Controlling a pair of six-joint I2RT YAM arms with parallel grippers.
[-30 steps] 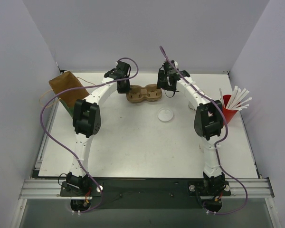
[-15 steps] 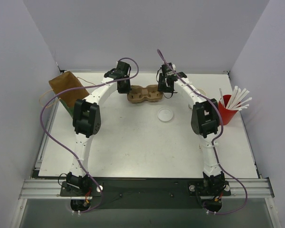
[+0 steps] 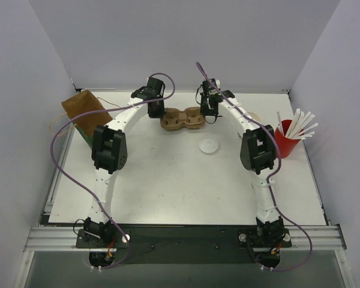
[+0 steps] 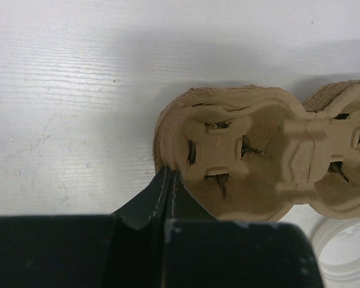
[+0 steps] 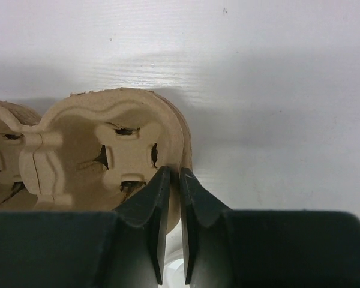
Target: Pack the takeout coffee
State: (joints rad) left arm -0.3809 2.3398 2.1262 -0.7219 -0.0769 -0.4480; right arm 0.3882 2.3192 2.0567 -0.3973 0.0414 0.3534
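The brown moulded-pulp cup carrier (image 3: 181, 119) lies at the back middle of the table with both cup wells bare. My left gripper (image 3: 156, 111) is at its left end. In the left wrist view the left gripper (image 4: 169, 173) is shut on the carrier (image 4: 258, 150) at its near-left rim. My right gripper (image 3: 209, 111) is at its right end. In the right wrist view the right gripper (image 5: 174, 171) pinches the carrier (image 5: 102, 144) at its right rim, with only a narrow gap between the jaws. The takeout coffee is partly hidden behind my right arm in the top view.
A clear round lid (image 3: 209, 144) lies on the table just in front of the carrier. A red cup of white straws (image 3: 288, 138) stands at the right edge. A brown paper bag (image 3: 83, 110) lies at the back left.
My right gripper has moved down onto the carrier's right rim and its jaws have closed from wide apart to a narrow pinch. The left arm and the carrier have stayed put.
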